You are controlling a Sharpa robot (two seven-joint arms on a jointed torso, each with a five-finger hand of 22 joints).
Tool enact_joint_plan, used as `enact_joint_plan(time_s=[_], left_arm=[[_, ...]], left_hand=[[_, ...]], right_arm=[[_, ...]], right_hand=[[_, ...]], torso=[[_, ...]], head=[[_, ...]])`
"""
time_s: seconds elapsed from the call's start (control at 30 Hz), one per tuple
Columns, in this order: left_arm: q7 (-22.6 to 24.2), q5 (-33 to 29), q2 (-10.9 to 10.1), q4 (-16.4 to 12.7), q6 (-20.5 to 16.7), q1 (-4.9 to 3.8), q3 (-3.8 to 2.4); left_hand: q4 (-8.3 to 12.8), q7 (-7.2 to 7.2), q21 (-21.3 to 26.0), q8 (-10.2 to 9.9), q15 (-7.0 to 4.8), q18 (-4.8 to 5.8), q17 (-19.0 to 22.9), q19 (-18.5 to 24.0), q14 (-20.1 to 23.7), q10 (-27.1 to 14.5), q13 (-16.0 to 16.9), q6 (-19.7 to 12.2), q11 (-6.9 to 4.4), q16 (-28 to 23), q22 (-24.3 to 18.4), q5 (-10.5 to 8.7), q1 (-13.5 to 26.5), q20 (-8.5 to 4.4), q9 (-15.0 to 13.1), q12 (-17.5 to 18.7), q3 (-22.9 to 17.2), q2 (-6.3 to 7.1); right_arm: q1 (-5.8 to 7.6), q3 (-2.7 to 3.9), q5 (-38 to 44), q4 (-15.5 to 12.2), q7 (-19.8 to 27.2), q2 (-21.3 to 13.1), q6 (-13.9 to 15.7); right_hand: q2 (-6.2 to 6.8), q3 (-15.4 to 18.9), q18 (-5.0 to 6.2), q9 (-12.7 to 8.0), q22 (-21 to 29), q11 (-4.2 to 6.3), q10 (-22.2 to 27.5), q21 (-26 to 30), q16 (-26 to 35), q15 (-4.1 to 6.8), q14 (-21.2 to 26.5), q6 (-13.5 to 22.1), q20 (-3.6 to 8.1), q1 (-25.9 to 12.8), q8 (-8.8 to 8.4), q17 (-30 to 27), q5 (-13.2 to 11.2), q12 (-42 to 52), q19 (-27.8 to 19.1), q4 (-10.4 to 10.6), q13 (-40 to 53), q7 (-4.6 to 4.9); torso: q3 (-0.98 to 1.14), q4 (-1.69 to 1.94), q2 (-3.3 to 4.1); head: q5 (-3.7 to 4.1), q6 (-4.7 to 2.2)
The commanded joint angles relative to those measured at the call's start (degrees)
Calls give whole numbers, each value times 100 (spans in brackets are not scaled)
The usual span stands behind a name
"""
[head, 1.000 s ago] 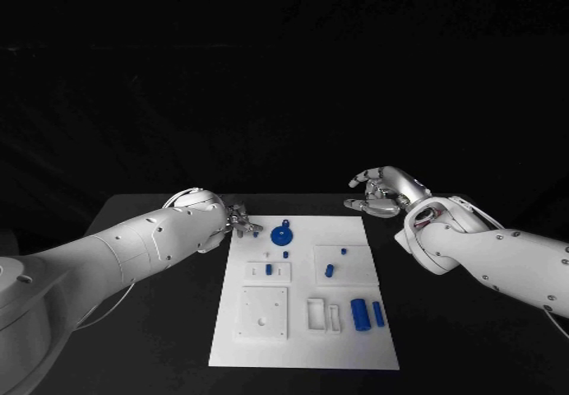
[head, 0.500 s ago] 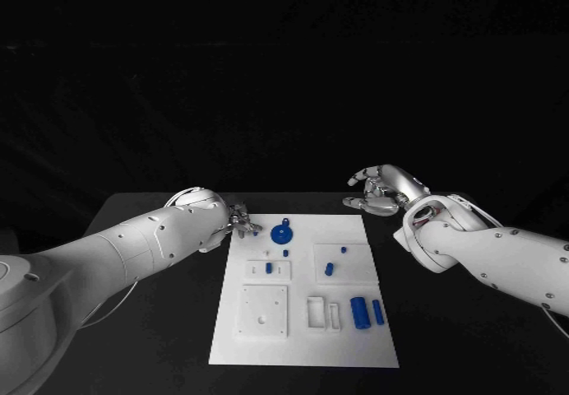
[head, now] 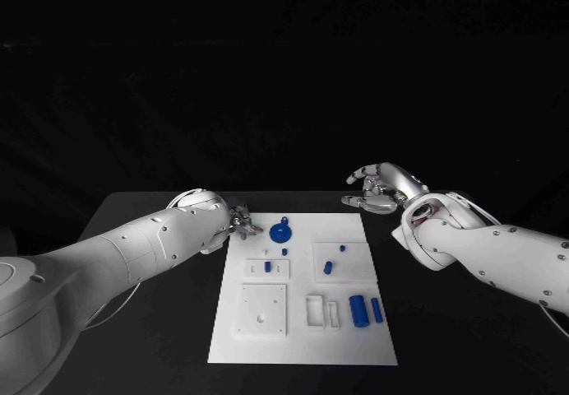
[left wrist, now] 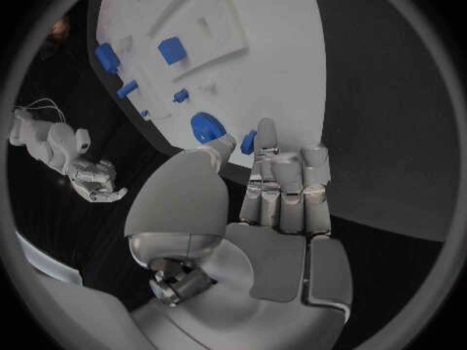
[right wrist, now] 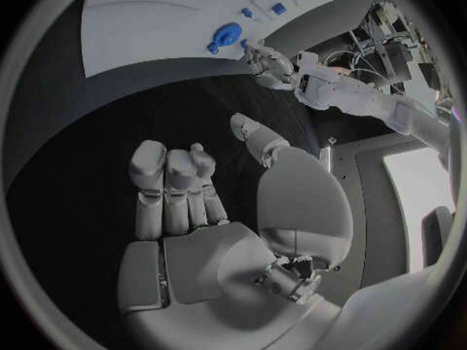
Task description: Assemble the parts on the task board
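We see the task board (head: 356, 346) at the table's (head: 142, 329) middle. A round part (head: 279, 232) lies near its far left corner, just beside the left hand (head: 241, 224). Two blue cylinders lie flat near its right edge.

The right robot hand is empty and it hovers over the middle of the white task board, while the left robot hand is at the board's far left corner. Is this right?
Not quite. In the head view the right robot hand hovers beyond the far right corner of the task board, over the black table, not over its middle. It is empty, and the left robot hand is at the far left corner.
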State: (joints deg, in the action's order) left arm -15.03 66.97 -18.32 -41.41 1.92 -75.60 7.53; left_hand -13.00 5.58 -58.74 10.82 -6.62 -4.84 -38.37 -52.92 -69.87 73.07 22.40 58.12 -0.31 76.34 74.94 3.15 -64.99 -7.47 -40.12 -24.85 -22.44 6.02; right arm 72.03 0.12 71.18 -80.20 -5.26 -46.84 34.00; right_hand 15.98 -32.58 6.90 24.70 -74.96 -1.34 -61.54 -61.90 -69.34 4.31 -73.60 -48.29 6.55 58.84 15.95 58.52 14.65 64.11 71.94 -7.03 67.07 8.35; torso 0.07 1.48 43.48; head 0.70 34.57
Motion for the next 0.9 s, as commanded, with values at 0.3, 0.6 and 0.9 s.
enact_joint_plan(time_s=[0.3, 0.6, 0.9], left_arm=[[87, -123, 26, 80, 7, 0, -4], [99, -238, 86, 188, 37, 0, -6], [86, -327, 98, 265, 48, -2, -8]], left_hand=[[-96, 0, -20, 22, -21, -63, -2, 22, 29, -35, -16, 59, -18, 27, 50, -31, -23, -448, 22, -38, 73, -111], [-315, 4, -13, 19, -18, -54, 6, 32, 32, -48, -36, 52, -15, 21, 50, -28, 87, -453, 46, -40, 187, -273], [-375, 10, 8, 5, -14, -57, 23, 26, 34, -69, -65, 30, -10, 3, 35, -35, 454, -463, 82, -31, 363, 20]], right_arm=[[3, 4, 32, 5, 31, 18, -48], [3, 4, 33, 13, 30, 30, -50], [3, 4, 34, 14, 26, 32, -51]], right_hand=[[-13, -3, 810, -9, -45, -71, 122, 32, 26, 0, -48, -24, 28, -11, -2, 8, 25, 26, -3, 21, -10, 24], [-13, -3, 810, -9, -46, -71, 122, 33, 27, 0, -48, -23, 29, -7, -3, 8, 24, 26, -3, 20, -11, 24], [-13, -1, 810, -10, -46, -71, 123, 34, 27, 0, -49, -23, 29, -5, -3, 8, 21, 27, -3, 20, -13, 24]], torso=[[3, 6, -3], [5, 1, -1], [2, 8, -1]], head=[[6, 27], [2, 33], [12, 27]])
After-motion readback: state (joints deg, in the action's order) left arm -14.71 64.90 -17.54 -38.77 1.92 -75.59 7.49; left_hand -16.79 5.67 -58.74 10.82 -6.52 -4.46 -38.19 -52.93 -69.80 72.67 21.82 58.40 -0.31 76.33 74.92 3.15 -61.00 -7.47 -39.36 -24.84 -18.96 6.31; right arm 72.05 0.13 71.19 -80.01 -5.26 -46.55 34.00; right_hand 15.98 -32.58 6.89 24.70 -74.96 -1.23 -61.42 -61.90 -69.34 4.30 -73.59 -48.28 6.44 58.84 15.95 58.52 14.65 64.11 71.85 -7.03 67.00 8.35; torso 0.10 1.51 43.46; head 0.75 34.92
